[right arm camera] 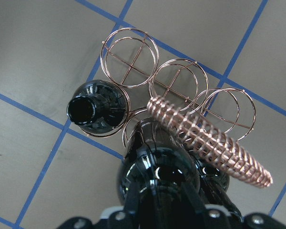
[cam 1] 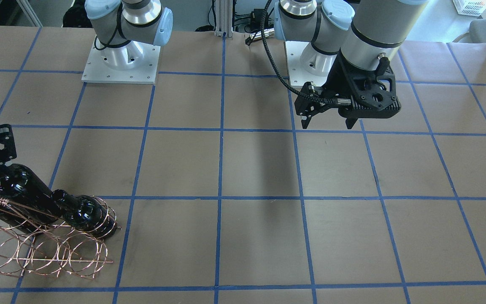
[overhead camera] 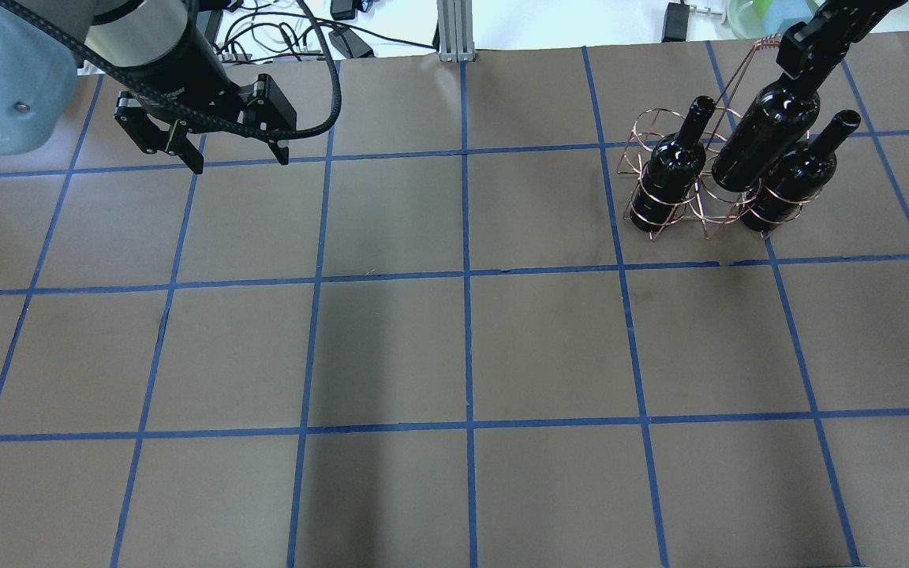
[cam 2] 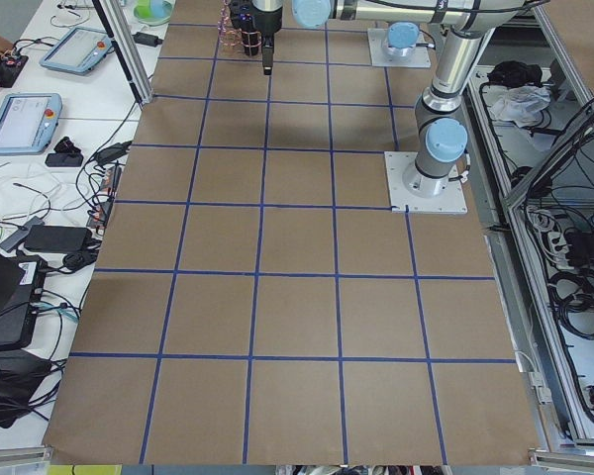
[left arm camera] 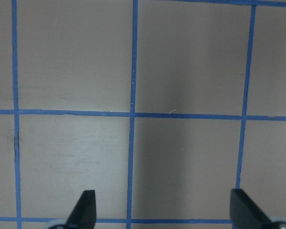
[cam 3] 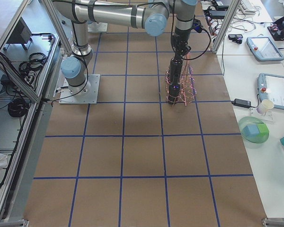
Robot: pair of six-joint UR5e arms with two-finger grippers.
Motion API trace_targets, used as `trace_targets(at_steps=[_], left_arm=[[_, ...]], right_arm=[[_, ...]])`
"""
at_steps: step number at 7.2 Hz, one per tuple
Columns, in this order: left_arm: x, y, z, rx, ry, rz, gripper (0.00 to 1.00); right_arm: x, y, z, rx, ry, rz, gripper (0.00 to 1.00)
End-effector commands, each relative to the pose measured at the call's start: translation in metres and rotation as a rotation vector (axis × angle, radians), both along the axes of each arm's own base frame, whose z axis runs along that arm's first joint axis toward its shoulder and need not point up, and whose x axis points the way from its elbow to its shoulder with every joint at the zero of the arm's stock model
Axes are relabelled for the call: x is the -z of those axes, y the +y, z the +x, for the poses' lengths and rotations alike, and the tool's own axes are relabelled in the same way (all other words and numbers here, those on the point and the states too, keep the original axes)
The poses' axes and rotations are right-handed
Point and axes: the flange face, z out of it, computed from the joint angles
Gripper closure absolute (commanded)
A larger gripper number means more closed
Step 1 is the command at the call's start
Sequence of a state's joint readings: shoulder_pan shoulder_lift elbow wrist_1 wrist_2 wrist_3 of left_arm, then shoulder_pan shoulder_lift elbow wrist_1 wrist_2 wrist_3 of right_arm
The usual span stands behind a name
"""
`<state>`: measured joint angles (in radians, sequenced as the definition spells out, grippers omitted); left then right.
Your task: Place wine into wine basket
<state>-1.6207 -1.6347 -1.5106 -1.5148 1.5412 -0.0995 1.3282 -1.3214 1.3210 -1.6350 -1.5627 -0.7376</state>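
Observation:
The copper wire wine basket (overhead camera: pixel 707 213) stands at the table's far right. Two near-black wine bottles stand upright in its outer loops, one on the left (overhead camera: pixel 671 170) and one on the right (overhead camera: pixel 798 173). My right gripper (overhead camera: pixel 800 59) is shut on the neck of a third wine bottle (overhead camera: pixel 766 134). That bottle hangs upright over the middle loop, with its base down among the wires. The right wrist view shows this bottle (right arm camera: pixel 157 176) beside the twisted handle (right arm camera: pixel 205 138). My left gripper (overhead camera: pixel 241 162) is open and empty at the far left.
The basket's row of loops (cam 1: pixel 44 251) on the operators' side holds nothing. The brown table cover (overhead camera: pixel 462 347) with its blue tape grid lies bare between the arms. Cables (overhead camera: pixel 265 35) lie beyond the far edge. The arm bases (cam 1: pixel 120 59) stand at the robot's side.

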Motion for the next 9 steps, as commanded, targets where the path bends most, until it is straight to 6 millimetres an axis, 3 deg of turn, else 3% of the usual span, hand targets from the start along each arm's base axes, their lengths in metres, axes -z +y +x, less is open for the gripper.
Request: trace_targets(at_steps=[1, 4, 5, 9], left_arm=[[0.001, 0.002, -0.007, -0.001, 0.0, 0.001, 0.0], [-0.012, 0.003, 0.004, -0.006, -0.077, -0.028, 0.0], [-0.021, 0.001, 0.017, -0.029, -0.073, -0.044, 0.0], [-0.013, -0.003, 0.019, -0.045, -0.061, -0.028, 0.0]], right_arm=[[0.008, -0.004, 0.002, -0.004, -0.006, 0.008, 1.0], [0.019, -0.011, 0.001, -0.004, -0.01, 0.015, 1.0], [0.027, -0.016, 0.0, -0.002, -0.01, 0.018, 1.0], [0.045, -0.026, -0.003, 0.002, -0.015, 0.035, 1.0]])
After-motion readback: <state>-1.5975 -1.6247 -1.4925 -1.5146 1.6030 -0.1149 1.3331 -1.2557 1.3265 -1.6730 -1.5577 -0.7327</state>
